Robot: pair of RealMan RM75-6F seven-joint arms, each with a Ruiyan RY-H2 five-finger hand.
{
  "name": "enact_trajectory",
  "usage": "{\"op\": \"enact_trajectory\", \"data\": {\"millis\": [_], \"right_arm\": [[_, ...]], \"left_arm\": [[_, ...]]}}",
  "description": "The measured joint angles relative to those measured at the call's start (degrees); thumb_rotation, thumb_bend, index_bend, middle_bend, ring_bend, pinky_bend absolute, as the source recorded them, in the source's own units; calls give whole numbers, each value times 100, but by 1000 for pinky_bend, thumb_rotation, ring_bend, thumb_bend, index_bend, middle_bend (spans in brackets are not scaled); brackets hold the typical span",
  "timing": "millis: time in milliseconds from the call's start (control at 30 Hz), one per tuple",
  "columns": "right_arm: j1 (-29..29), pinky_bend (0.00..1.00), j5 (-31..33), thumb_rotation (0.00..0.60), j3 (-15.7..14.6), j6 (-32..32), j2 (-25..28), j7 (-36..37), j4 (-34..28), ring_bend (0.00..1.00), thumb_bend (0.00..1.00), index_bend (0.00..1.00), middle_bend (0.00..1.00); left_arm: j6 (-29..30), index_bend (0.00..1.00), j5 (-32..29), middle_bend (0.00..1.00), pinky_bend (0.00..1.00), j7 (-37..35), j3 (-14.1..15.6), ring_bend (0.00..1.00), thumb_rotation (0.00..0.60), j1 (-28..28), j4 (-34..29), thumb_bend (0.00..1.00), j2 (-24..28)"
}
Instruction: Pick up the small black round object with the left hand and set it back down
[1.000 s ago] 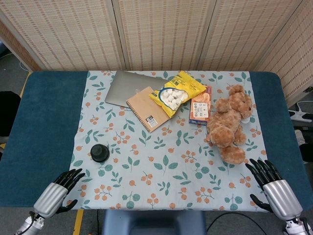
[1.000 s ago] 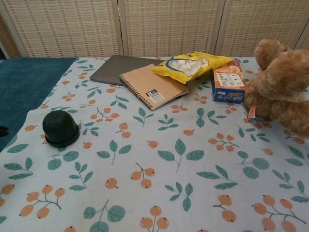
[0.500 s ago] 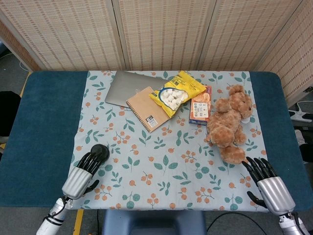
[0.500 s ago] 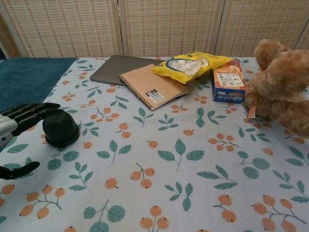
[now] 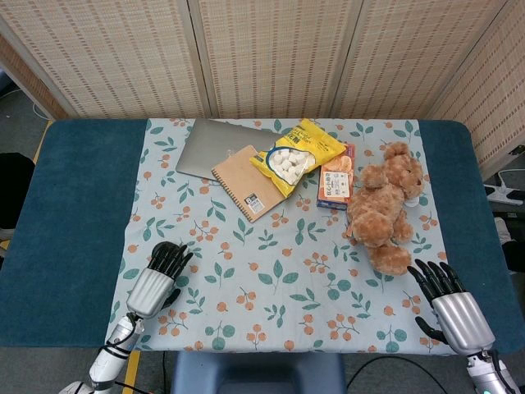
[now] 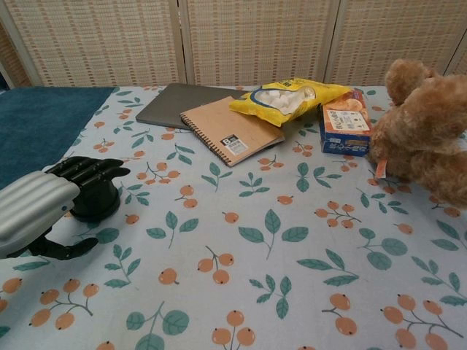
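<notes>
The small black round object (image 6: 99, 203) sits on the floral cloth (image 5: 271, 287) at the table's left side. My left hand (image 6: 45, 208) reaches over it from the near side. Its black fingers (image 6: 93, 169) arch over the object's top, and the thumb (image 6: 62, 250) lies apart on the near side, not closed on it. In the head view the left hand (image 5: 156, 279) covers the object. My right hand (image 5: 454, 306) hovers at the near right corner, fingers spread and holding nothing.
At the back lie a grey laptop (image 5: 209, 148), a brown notebook (image 5: 248, 182), a yellow snack bag (image 5: 297, 154) and a small orange box (image 5: 335, 185). A brown teddy bear (image 5: 385, 205) lies on the right, just ahead of my right hand.
My left hand has moved forward and to the right from the table's near left corner until its fingers arch over the black object. The right hand has crept slightly forward.
</notes>
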Motion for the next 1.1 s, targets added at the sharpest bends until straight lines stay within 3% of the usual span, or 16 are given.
{"op": "enact_trajectory", "data": {"millis": [733,933,1100], "right_arm": [[42,0,95,600,-23,-135,-79,-249,-40,0,153,0,0],[56,0,105,600,-42,-170,-73,-274,-55,0,153,0,0],[63,0,95,600,-60,-187,-68,-289,-64,0,153,0,0]], "left_arm": [[-535,0,-697,26,106,42,-154,6,600,-365,1185,316,-544],[-309,57,-730,187,222,-16,-199,161,600,-400,1700,351,-820],[158,250,-737,370,462,-157,-281,353,600,-406,2155,533,-1097]]}}
